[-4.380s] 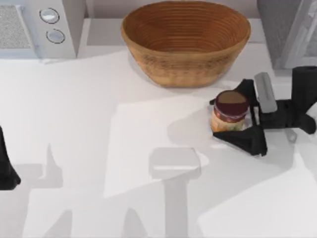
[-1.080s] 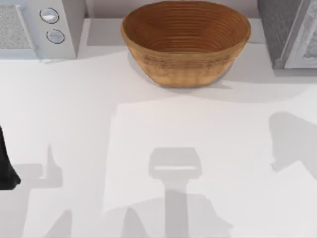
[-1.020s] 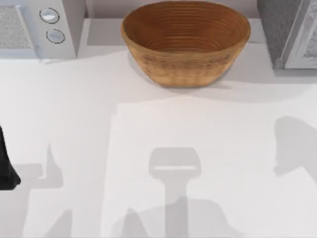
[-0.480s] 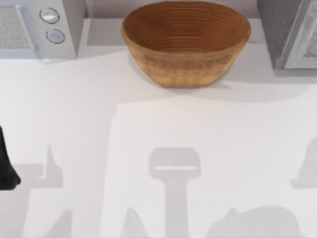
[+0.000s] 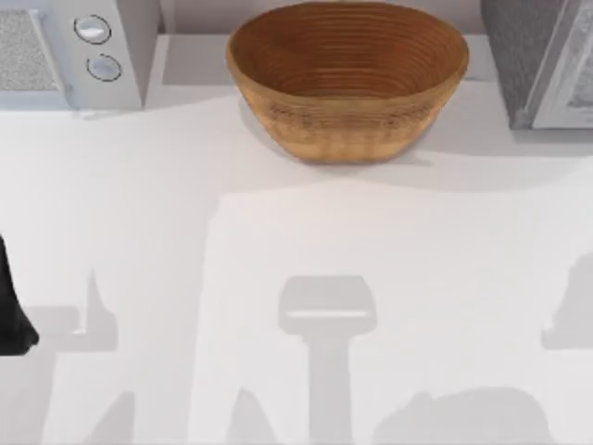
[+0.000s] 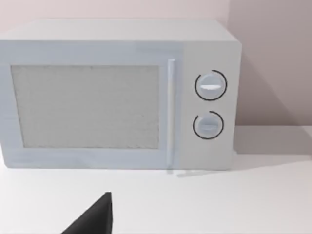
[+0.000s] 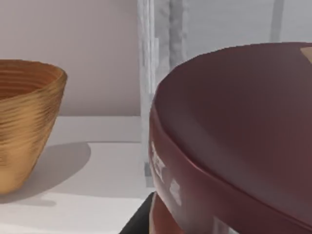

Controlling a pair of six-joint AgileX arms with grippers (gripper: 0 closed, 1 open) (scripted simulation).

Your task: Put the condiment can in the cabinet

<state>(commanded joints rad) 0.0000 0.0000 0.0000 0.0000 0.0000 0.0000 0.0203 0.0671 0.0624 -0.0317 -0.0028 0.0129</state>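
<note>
Woven brown cane marks the bowl (image 5: 347,79) at the back middle of the white counter (image 5: 185,185) in the top view. A pale microwave (image 5: 74,46) stands in the back left corner and the grey cabinet (image 5: 547,56) in the back right. The left arm (image 5: 11,315) sits parked at the left edge, well apart from everything; it has no part in this step, I judge. Soft shadows fall on the right side of the counter, which suggests something is carried high above that side.

From the left wrist, the microwave faces the camera square on, its door closed and two dials beside the handle. A black wedge of the left claw (image 6: 95,217) pokes in low over the counter. Whether that claw is open or closed I cannot tell, and it has hold of nothing that I can see.

From the right wrist, the condiment can (image 7: 234,126) looms very close, its dark red lid tilted across the frame and a little label lettering below the rim. A dark piece of the right claw (image 7: 146,220) lies against its lower side, so I judge the claw is clamped on the can and carrying it clear of the counter. Behind the can rise the pale uprights of the cabinet, with the bowl off to one side. The can is probably held high like this so that it can reach the cabinet opening.
</note>
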